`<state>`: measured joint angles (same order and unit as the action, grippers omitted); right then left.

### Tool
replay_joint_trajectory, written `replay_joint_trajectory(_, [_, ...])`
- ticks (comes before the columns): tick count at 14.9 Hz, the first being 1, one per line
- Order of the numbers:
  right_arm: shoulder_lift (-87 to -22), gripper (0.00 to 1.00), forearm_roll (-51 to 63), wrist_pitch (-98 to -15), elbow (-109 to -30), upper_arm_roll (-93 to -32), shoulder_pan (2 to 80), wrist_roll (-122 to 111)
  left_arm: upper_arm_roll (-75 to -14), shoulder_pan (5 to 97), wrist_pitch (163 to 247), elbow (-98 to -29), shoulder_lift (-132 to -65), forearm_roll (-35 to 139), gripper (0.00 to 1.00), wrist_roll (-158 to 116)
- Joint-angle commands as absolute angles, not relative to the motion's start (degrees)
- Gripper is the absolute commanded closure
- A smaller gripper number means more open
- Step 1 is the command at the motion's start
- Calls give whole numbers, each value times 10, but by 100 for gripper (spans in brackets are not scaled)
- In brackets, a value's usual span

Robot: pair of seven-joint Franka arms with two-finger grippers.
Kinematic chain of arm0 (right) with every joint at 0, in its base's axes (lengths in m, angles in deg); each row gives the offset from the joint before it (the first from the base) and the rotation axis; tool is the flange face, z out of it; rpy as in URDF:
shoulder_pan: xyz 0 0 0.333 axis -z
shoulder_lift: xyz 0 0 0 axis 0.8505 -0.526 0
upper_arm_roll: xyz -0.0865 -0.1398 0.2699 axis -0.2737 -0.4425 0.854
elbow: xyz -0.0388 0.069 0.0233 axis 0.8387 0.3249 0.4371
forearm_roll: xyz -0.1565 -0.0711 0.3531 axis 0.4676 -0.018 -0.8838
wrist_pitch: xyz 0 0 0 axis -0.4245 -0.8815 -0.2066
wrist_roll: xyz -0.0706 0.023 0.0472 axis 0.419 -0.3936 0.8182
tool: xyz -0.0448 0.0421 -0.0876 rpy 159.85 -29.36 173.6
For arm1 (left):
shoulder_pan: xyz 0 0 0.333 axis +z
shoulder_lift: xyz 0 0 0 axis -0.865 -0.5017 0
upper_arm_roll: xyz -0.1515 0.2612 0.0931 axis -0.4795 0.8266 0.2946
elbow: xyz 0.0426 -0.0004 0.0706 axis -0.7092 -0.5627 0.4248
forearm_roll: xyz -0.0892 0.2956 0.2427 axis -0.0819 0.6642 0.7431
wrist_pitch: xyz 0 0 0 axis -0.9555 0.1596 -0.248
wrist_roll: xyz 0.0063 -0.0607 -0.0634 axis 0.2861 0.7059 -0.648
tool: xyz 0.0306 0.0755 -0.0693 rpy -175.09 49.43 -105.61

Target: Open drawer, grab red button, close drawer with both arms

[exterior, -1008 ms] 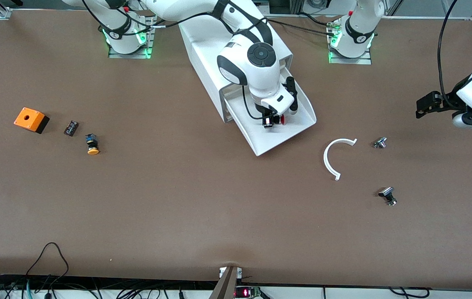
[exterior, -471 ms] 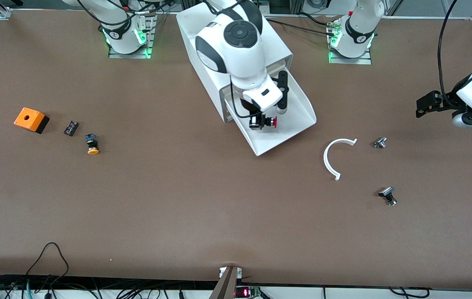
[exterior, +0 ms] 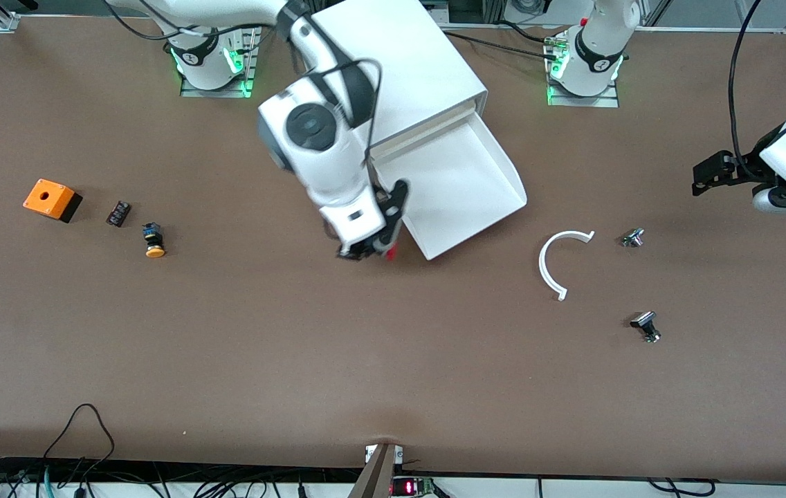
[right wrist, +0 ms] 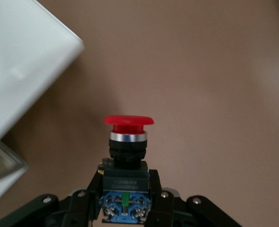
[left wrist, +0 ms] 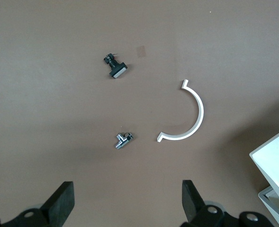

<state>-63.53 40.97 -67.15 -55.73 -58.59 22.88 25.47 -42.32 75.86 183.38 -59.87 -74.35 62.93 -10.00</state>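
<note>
Button (right wrist: pixel 128 142) with the red cap is held up in the air by the right gripper (exterior: pixel 365 250). The fingers are closed tight on its black body, and the red cap sticks out past the tips. One second ago this gripper was down inside the drawer (exterior: pixel 459 185) with the button. Half a second ago it had lifted a little, with the button over the tray. Now it has swung out of the drawer and hangs over bare table (exterior: pixel 337 360), just beside the tray's corner that is closest to the front camera, on the side toward the right arm's end.

The drawer is pulled out of the white cabinet (exterior: pixel 400 66), and its white floor shows with nothing on it. Its sloped front lip points toward the front camera.

The left gripper (exterior: pixel 710 175) waits in the air at the left arm's end of the table, with its fingers spread wide and nothing between them. It has not moved.

Nearer the front camera than the button there is a big stretch of open brown table. Toward the right arm's end lie the yellow button (exterior: pixel 153 240), a small black part (exterior: pixel 118 213) and the orange box (exterior: pixel 51 199), all well apart from the gripper. Toward the left arm's end lie a white curved piece (exterior: pixel 551 261) and two small metal parts (exterior: pixel 634 237) (exterior: pixel 646 326).
</note>
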Motion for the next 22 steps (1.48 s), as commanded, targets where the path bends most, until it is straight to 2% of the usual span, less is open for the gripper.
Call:
replay_joint_trajectory(1, [-596,68,399,-689,-629,-615,243,247,-423,752,1819,-565,-762,645,0,-102])
replay_joint_trajectory(6, [-587,68,400,-688,-700,-636,244,124,-422,751,1822,-578,-771,645,0,-97])
replay_joint_trajectory(10, [-569,67,399,-707,-773,-710,244,96,-421,751,1795,-596,-773,645,0,-99])
replay_joint_trajectory(12, [-547,67,398,-738,-826,-724,267,96,-422,751,1793,-600,-773,637,0,-108])
replay_joint_trajectory(17, [-548,68,400,-797,-888,-730,282,-20,-429,724,1854,-629,-795,622,0,-253])
replay_joint_trajectory(22, [-544,67,404,-907,-983,-729,341,-22,-456,710,1931,-685,-807,597,0,-389])
